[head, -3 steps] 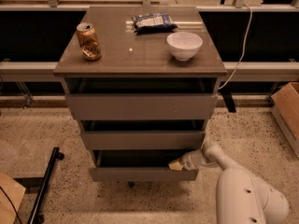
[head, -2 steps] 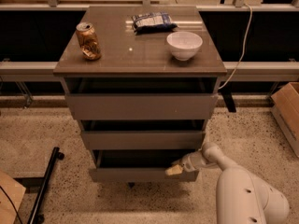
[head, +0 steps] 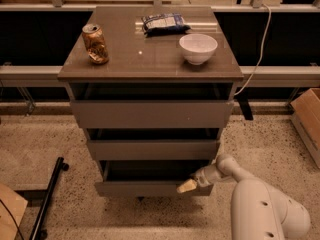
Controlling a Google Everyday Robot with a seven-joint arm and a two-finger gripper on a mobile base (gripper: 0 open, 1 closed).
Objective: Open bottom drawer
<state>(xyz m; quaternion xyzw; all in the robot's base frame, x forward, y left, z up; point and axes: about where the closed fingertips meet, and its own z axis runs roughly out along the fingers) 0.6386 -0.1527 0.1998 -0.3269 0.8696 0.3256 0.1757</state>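
Note:
The bottom drawer point(head: 145, 188) is the lowest of three grey-brown fronts in the cabinet. It stands pulled out a little, with a dark gap above its top edge. My gripper point(head: 188, 185) is at the right part of that top edge, its pale fingertip point(head: 186, 186) resting on the front panel. The white arm point(head: 260, 209) reaches in from the lower right. The middle drawer point(head: 152, 149) and top drawer point(head: 151, 114) sit above it.
On the cabinet top point(head: 150, 59) stand a dented can point(head: 95, 44), a white bowl point(head: 198, 48) and a snack bag point(head: 164, 23). A black stand leg point(head: 47, 199) lies on the floor at left. A cardboard box point(head: 307, 119) sits at right. A white cable point(head: 257, 49) hangs at the right.
The gripper has shifted slightly left and toward the camera along the bottom drawer's top edge; the drawer front looks drawn out a little further.

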